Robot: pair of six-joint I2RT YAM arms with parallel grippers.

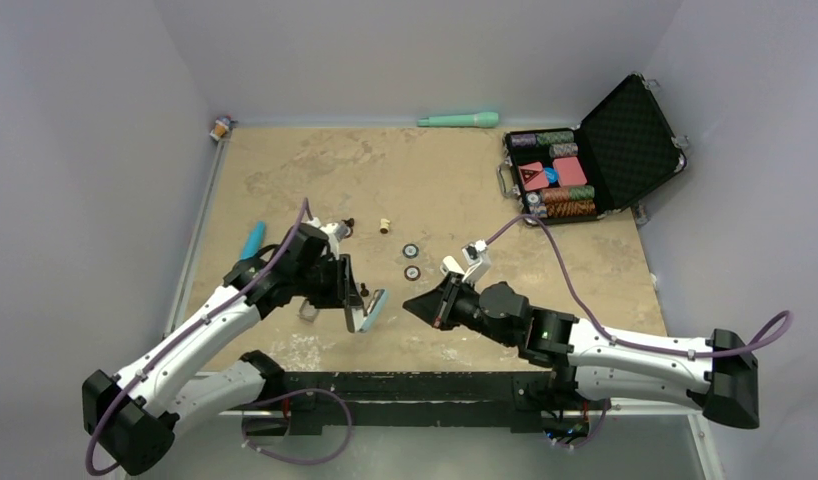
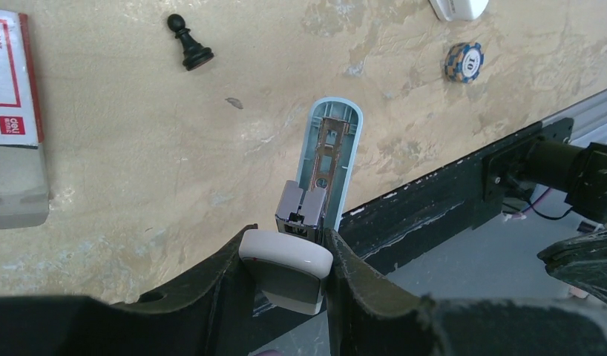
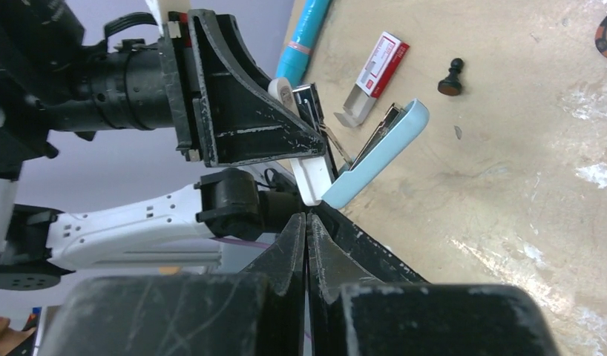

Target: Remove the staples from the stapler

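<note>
The stapler (image 2: 332, 152) is opened up: its pale-blue cover (image 1: 376, 308) hangs swung away, showing the metal staple channel inside, and its white base (image 2: 286, 261) is clamped between the jaws of my left gripper (image 2: 287, 256). The left gripper (image 1: 353, 305) holds it above the table near the front edge. The right wrist view also shows the blue cover (image 3: 378, 154) and the white base (image 3: 312, 179) in the left jaws. My right gripper (image 3: 306, 222) is shut and empty, its tip (image 1: 417, 305) just right of the stapler.
A red-and-white staple box (image 3: 376, 73) and a black chess pawn (image 2: 189, 44) lie beside the stapler. Poker chips (image 1: 411, 260) lie mid-table. A bright-blue tube (image 1: 251, 240) lies at left, a mint-green stick (image 1: 459, 120) at the back. An open black case (image 1: 585, 160) with chips stands back right.
</note>
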